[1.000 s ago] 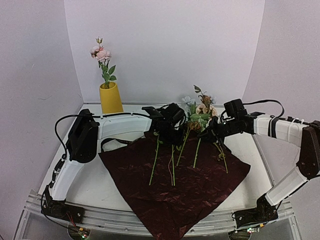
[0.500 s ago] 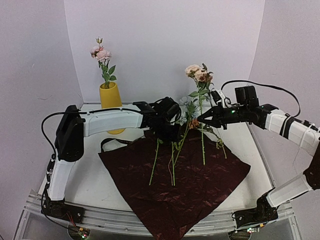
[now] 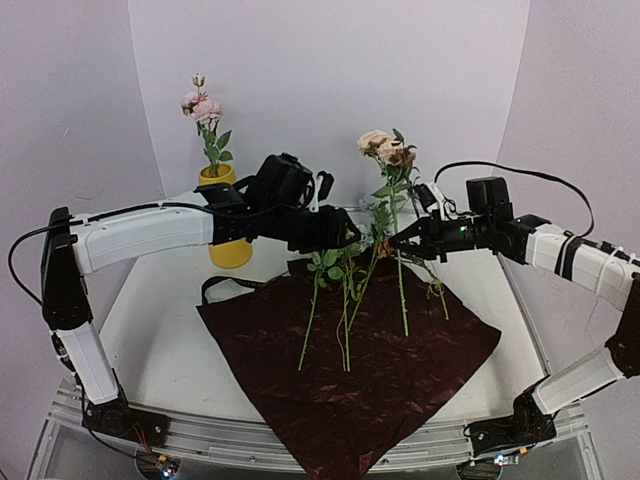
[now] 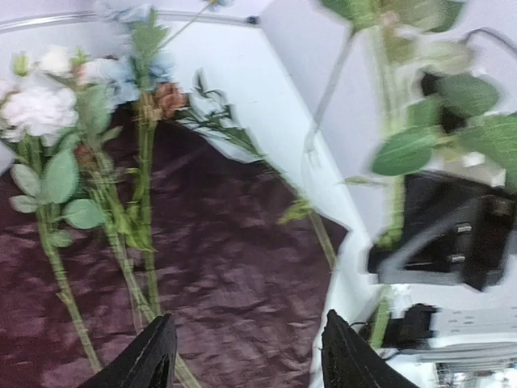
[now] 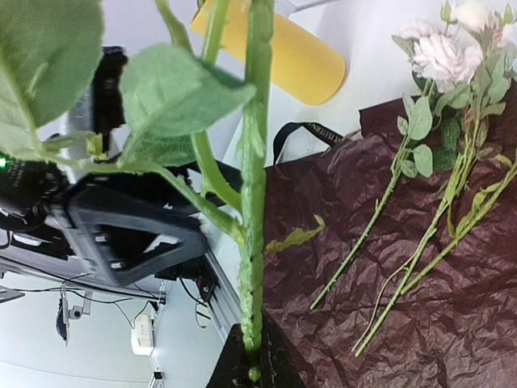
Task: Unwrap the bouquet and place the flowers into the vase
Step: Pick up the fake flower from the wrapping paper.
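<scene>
1. Crinkled dark red paper [image 3: 350,385] lies spread flat on the table [image 3: 165,350], with a black ribbon [image 3: 212,284] at its far left edge.
2. Loose green-stemmed flowers [image 3: 345,320] lie on it, blooms pointing away.
3. The right gripper [image 3: 402,240] pinches one upright stem [image 3: 402,290] topped with cream and rust blooms.
4. The left gripper [image 4: 249,331] hovers above the flowers, jaws apart, holding nothing.
5. Farthest back, the yellow vase [image 3: 231,254] holds pink roses [image 3: 203,105].

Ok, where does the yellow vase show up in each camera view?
Top external: the yellow vase stands at the back left, crossed by the left arm.
Left wrist: not in it.
Right wrist: the vase is at top centre, slanted in the picture and cut off by the top edge.
Shared landmark: the dark red paper, seen in all three views.
</scene>
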You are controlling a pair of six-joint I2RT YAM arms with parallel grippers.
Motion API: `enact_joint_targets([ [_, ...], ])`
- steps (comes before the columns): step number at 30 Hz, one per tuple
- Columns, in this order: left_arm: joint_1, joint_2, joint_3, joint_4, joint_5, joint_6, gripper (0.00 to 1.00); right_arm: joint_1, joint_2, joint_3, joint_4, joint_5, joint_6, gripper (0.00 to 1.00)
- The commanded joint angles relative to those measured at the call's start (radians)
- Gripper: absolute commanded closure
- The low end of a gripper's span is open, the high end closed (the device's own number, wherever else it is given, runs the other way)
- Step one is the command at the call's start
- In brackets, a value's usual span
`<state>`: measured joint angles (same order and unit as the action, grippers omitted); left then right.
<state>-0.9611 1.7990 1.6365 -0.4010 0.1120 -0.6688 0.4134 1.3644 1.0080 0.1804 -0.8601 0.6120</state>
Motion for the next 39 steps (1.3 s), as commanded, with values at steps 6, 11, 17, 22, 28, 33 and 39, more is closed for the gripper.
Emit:
enact_joint_targets([
  [6, -0.019, -0.015, -0.073, 0.346, 0.153, -0.148, 0.37, 0.048, 0.002, -0.027, 0.104, -0.029, 0.013, 1.0],
  [11, -0.021, 0.021, -0.043, 0.389, 0.146, -0.168, 0.37, 0.066, -0.004, -0.026, 0.11, -0.029, 0.012, 1.0],
  [17, -0.021, 0.067, -0.011, 0.433, 0.165, -0.201, 0.43, 0.071, -0.015, -0.03, 0.11, -0.034, 0.011, 1.0],
  [22, -0.019, 0.092, 0.008, 0.441, 0.171, -0.217, 0.5, 0.077, -0.018, -0.03, 0.11, -0.039, 0.01, 1.0],
  [28, -0.011, 0.108, 0.024, 0.449, 0.187, -0.228, 0.56, 0.088, -0.009, -0.03, 0.113, -0.046, 0.009, 1.0],
  [33, 0.0, 0.107, 0.009, 0.462, 0.185, -0.25, 0.7, 0.097, 0.002, -0.035, 0.114, -0.045, 0.01, 1.0],
  [39, 0.01, 0.075, -0.039, 0.459, 0.159, -0.236, 1.0, 0.098, -0.024, -0.07, 0.107, 0.022, 0.016, 0.55],
])
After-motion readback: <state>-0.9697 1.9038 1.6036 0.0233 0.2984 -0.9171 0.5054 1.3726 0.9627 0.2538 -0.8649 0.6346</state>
